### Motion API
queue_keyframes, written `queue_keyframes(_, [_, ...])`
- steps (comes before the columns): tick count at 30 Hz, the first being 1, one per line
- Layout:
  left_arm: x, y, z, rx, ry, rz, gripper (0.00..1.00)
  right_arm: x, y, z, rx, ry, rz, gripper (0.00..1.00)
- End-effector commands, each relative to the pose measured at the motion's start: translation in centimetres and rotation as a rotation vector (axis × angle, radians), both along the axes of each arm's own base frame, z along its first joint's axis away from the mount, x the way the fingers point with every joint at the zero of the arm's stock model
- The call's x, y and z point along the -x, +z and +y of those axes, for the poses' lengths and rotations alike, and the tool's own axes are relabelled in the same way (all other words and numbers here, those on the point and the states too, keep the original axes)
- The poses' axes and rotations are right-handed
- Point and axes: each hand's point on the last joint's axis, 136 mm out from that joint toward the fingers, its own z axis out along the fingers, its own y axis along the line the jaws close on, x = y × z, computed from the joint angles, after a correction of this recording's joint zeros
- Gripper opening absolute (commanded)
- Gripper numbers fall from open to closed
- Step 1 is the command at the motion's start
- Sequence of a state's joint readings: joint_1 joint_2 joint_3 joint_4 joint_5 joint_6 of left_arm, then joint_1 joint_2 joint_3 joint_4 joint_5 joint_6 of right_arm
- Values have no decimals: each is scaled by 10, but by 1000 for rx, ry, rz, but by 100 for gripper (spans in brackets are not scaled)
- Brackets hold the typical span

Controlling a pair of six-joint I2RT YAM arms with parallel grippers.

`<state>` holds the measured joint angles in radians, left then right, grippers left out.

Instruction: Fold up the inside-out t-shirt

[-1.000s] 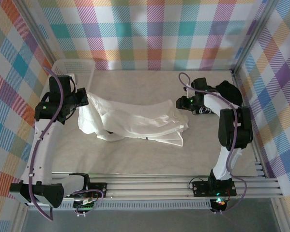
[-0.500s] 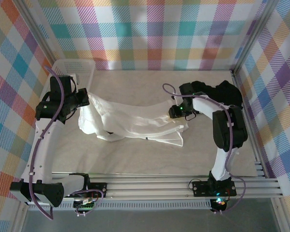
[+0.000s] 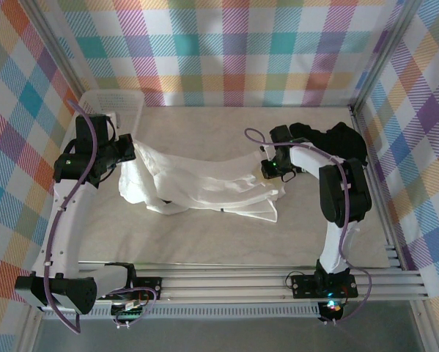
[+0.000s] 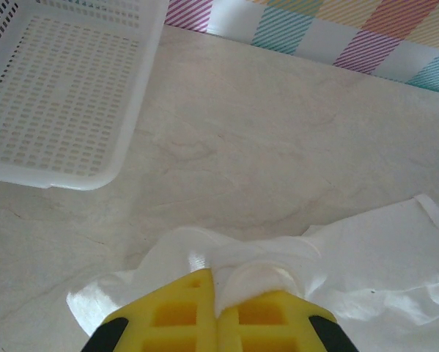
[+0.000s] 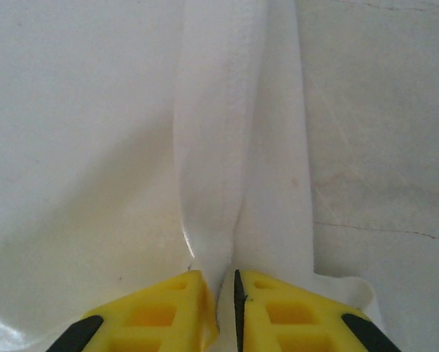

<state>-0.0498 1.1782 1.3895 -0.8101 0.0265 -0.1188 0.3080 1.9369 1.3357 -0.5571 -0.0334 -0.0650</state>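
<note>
Task item: the inside-out t-shirt [image 3: 204, 187] is lying stretched across the middle of the marble-look table [image 3: 204, 238], running from the left side towards the right (plain white, no print showing).

Shirt shape: it is sagging between the two arms; the left end is bunching into loose folds, and the right end is trailing towards the near side in a flat flap.

Left gripper [image 4: 220, 287]: the yellow fingers are pressing together on a rounded fold of the white fabric, which is bulging up between the tips. Closed and gripping the shirt at its left end.

Right gripper [image 5: 225, 280]: the yellow fingers are closing around a narrow raised ridge of the same fabric; the ridge is running straight away from the tips. The gap is still closing and cloth is between the fingers, so it is not yet gripping the shirt at its right end.

White mesh basket [image 4: 135, 125]: it is sitting in the far-left corner of the table, apart from the shirt, with bare tabletop between them.

Black garment [image 3: 344, 138]: it is lying crumpled at the far right, just behind the right arm, not touching the white shirt as far as the top view is showing.

Surroundings: a plaid backdrop [image 3: 234, 51] is enclosing the table on the left, far and right sides.
</note>
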Motion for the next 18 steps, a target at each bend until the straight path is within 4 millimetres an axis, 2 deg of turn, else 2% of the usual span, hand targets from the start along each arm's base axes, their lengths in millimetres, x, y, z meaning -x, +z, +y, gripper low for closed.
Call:
queue_keyframes(1, [-1, 2, 2, -1, -3, -20, 0, -7, 0, 3, 1, 7, -5, 19])
queue_keyframes(7, [-1, 1, 2, 0, -5, -19, 0, -7, -2, 5, -15, 7, -2, 19])
queue_keyframes(10, [-1, 1, 2, 1, -4, -19, 0, -9, 8, 4, -20, 3, -27, 7])
queue_keyframes(13, [-2, 2, 1, 9, -1, -19, 0, -9, 40, 5, -92, -9, -84, 0])
queue_keyframes(18, [-2, 6, 2, 27, 12, -28, 0, 5, 125, 7, -363, -16, -210, 0])
